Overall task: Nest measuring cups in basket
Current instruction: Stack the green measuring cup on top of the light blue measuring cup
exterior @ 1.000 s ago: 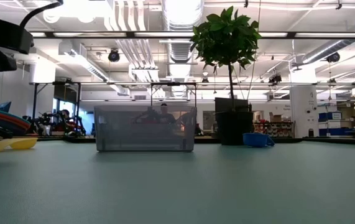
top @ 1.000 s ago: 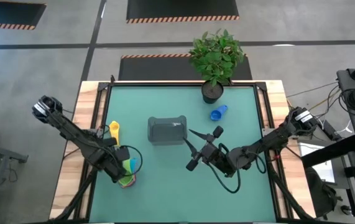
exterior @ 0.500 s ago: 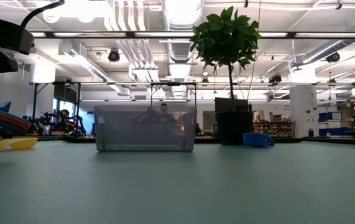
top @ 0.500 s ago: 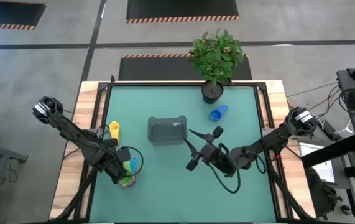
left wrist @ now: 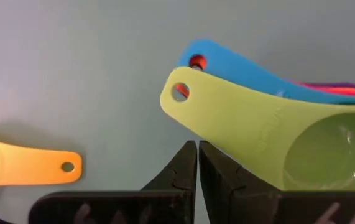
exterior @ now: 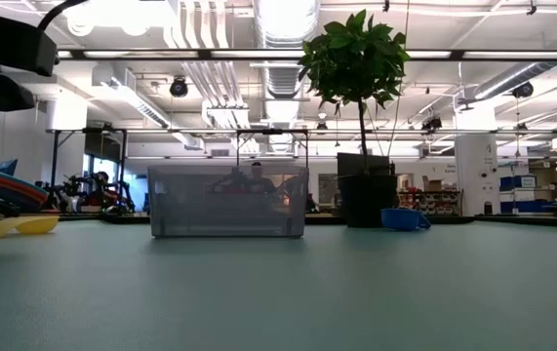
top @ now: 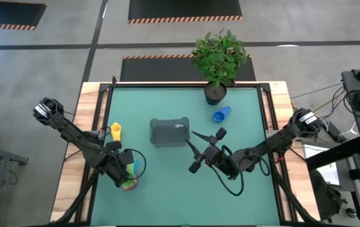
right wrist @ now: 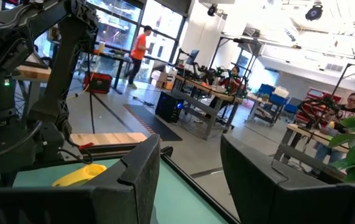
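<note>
The left arm has moved slightly. Left claw [top: 127, 165], shut and empty, hovers beside the stacked measuring cups [top: 130, 178] near the table's [top: 243, 107] left edge. Right claw [top: 203, 147] waits part open; basket [top: 169, 132] still empty.

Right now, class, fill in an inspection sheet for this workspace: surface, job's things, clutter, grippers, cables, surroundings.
Surface: green table mat with wooden side rails.
Job's things: grey basket mid-table, no cup seen inside; yellow cup to its left; blue cup near the pot; nested cup stack with a green cup uppermost, at the front left.
Clutter: potted plant at the far edge.
Grippers: left gripper shut, empty, beside the stack's handles; right gripper open, empty, right of the basket.
Cables: black loops on both arms.
Surroundings: workshop benches, people in the background.
</note>
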You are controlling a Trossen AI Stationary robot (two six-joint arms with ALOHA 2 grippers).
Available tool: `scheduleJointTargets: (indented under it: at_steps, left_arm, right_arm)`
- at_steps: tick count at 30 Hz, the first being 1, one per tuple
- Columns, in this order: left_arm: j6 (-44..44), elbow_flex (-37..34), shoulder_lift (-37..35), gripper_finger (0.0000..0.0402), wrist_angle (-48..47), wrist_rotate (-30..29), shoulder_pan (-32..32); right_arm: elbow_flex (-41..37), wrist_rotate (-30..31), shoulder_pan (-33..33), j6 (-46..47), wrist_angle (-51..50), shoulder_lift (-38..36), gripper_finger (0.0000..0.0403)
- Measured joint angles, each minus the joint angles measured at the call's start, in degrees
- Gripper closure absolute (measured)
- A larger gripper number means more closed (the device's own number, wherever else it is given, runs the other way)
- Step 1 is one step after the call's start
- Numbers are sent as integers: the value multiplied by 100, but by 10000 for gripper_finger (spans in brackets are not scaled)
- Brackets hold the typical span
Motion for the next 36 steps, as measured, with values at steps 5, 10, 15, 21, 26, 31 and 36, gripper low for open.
scheduleJointTargets:
  at_steps: [5,10,15,21,26,31,36]
  left_arm:
    - [14,0,0,401,65,-53,0]
    - [36,0,-2,401,102,-63,0]
    - [38,0,-2,401,112,-89,0]
    - [44,0,-4,401,150,-107,0]
    - [119,0,-4,402,222,-109,0]
    - [121,0,-4,401,220,-109,2]
    - [141,0,-4,402,230,-108,0]
  right_arm:
    - [0,0,-1,0,-1,0,246]
    - [0,0,0,-2,0,0,246]
    - [0,0,-1,-2,0,0,246]
    - [0,0,-1,-2,0,0,246]
    - [0,0,-1,-2,-1,0,246]
    - [0,0,-2,-2,0,0,246]
    - [0,0,-2,-2,-2,0,246]
